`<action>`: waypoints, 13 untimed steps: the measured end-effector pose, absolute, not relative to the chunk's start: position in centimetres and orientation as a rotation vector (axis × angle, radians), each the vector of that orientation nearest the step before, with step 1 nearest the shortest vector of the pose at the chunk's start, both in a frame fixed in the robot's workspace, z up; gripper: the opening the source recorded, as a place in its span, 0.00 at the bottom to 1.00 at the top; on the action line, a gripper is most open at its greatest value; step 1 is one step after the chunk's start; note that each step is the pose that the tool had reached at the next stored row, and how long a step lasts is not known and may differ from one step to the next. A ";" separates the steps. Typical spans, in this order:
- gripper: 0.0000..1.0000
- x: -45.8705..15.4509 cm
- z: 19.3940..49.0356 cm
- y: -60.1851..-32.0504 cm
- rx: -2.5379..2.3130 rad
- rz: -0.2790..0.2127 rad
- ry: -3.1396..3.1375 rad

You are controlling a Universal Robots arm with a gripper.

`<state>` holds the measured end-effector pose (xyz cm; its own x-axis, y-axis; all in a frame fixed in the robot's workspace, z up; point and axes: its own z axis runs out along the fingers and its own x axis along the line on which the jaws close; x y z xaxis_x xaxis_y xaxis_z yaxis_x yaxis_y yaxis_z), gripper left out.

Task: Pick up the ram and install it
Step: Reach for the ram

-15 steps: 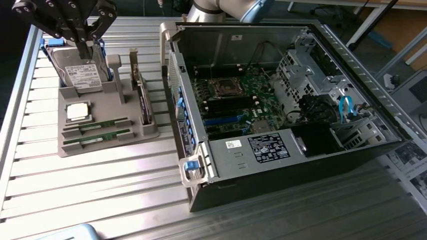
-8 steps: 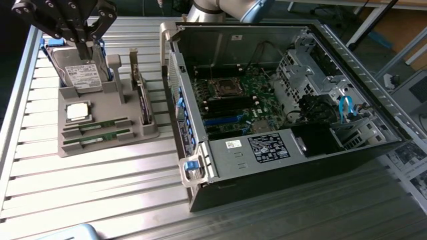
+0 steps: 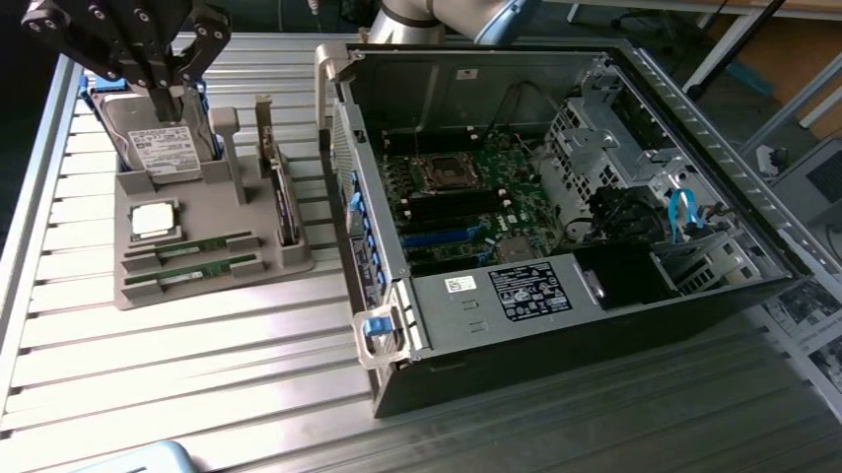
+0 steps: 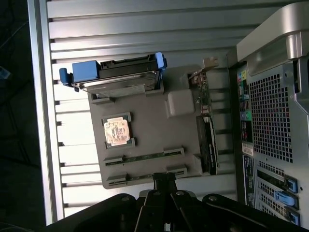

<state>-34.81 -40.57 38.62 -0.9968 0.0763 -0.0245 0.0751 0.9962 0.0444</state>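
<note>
At 11 o'clock in the exterior view, my claw [image 3: 168,87] hangs pressed together with nothing in it, over the hard drive [image 3: 165,148] standing in the grey holder [image 3: 270,258]. Toward 8 o'clock the ram [image 3: 200,246] lies in its slot, its twin [image 3: 208,268] just beside it and the CPU [image 3: 154,219] near them, all on the slatted bench [image 3: 197,374]. Toward 3 o'clock the open computer case [image 3: 448,296] shows its motherboard [image 3: 480,182]. I judge the pick-up not yet begun. A grasp calls for the claw parted and squared across the stick's thin edge.
</note>
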 end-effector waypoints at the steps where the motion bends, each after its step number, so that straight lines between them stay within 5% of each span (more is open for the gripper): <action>1: 0.11 -34.8 38.6 -40.6 0.118 0.068 3.113; 13: 0.11 -34.8 38.6 -41.0 0.118 0.068 3.112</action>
